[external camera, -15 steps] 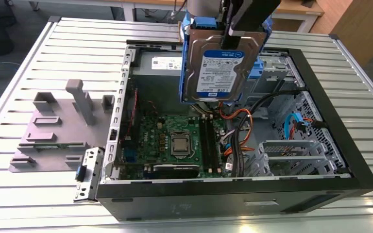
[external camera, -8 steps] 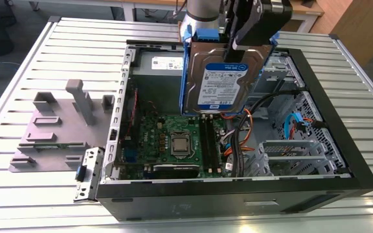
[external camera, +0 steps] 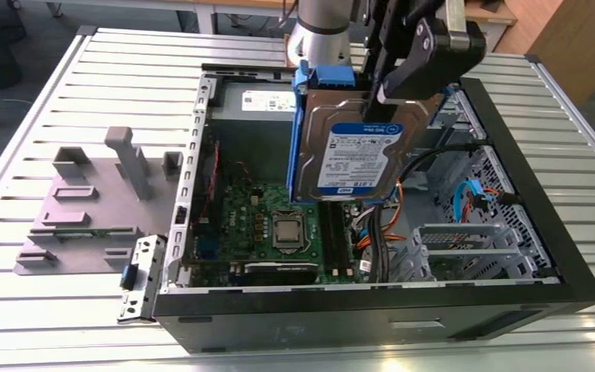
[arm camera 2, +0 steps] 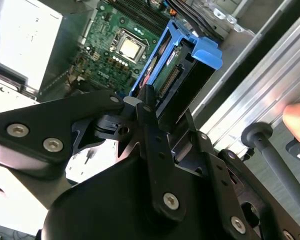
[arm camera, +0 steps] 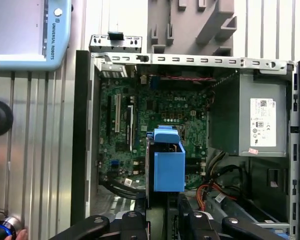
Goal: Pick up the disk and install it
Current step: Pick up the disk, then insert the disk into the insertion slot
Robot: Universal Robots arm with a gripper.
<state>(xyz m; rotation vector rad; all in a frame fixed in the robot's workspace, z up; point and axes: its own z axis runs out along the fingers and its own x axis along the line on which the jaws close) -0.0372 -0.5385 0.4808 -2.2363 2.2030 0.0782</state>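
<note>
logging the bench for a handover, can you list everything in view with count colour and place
disk: 1, silver in blue carrier, held upright above the open case
computer case: 1, black, lying open on the table
motherboard: 1, green, on the case floor
power supply: 1, grey with white sticker, in a case corner
drive cage: 1, silver, inside the case, exterior view's right
fixture: 1, grey, on the table, exterior view's left
table: 1, silver slatted, under everything
finger: 1, a person's, near a black handle
arm: 1, grey, behind the case
gripper: 1, black, shut on the disk's top end
</note>
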